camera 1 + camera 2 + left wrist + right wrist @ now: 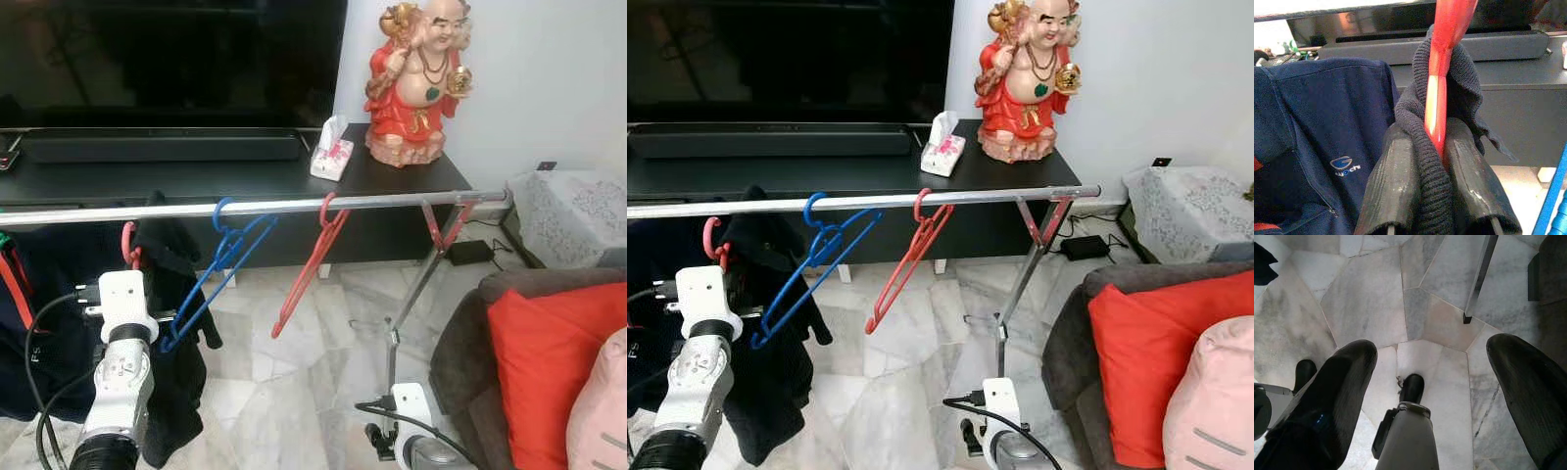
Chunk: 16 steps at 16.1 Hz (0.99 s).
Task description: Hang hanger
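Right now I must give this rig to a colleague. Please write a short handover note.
Left tool: shut on the red hanger carrying a dark garment, raised at the rail.
Right tool: open, low over the floor, holding nothing.
On the rail: blue hanger and a bare red hanger.
Done: the held hanger's hook sits just under the rail.
Left: hook it over the rail, release, withdraw.

White logo and a brand word, roughly "Wochi", on navy jacket (1317, 142)

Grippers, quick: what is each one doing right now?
Left gripper: closed on a red hanger with dark garment.
Right gripper: open, empty.
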Motion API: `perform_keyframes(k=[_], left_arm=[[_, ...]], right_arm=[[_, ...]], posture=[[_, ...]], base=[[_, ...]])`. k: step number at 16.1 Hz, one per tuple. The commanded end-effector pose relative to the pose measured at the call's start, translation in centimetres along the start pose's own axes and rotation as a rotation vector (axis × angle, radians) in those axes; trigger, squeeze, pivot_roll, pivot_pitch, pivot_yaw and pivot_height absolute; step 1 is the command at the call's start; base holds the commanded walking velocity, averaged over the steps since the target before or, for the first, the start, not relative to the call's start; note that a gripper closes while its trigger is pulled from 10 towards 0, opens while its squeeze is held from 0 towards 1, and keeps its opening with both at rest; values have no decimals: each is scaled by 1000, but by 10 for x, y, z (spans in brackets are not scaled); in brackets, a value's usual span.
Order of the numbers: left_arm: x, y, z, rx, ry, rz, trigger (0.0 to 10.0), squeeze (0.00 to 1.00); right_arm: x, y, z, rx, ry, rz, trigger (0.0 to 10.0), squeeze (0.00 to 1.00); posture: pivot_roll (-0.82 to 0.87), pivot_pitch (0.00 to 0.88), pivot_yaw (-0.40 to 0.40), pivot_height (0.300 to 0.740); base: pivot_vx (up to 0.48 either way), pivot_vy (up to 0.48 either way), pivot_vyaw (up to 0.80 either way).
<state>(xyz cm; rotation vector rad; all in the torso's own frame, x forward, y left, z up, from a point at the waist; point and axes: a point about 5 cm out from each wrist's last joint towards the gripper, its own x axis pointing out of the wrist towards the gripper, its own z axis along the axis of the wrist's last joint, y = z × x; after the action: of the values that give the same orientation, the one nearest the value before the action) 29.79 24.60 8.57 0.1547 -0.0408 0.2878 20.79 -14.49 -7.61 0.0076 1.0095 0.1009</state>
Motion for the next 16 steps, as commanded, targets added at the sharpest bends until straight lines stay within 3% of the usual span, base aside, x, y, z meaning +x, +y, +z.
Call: perform_keyframes(k=[1, 5, 16], left_arm=[[4, -1, 15, -34, -60, 2, 10000, 0], [5, 0, 16, -25, -68, -3, 10000, 0], [6, -2, 20, -29, -82, -7, 10000, 0]], right_arm=[[0, -4, 1, 1, -3, -9, 10000, 0], [0, -4, 1, 3, -3, -11, 10000, 0], [0, -4, 0, -2, -2, -10, 10000, 0]], posture=[[72, 0, -100, 740], [72, 0, -97, 740], [73, 0, -102, 740]], base=[[0, 0, 0], [0, 0, 0], [256, 0, 0]])
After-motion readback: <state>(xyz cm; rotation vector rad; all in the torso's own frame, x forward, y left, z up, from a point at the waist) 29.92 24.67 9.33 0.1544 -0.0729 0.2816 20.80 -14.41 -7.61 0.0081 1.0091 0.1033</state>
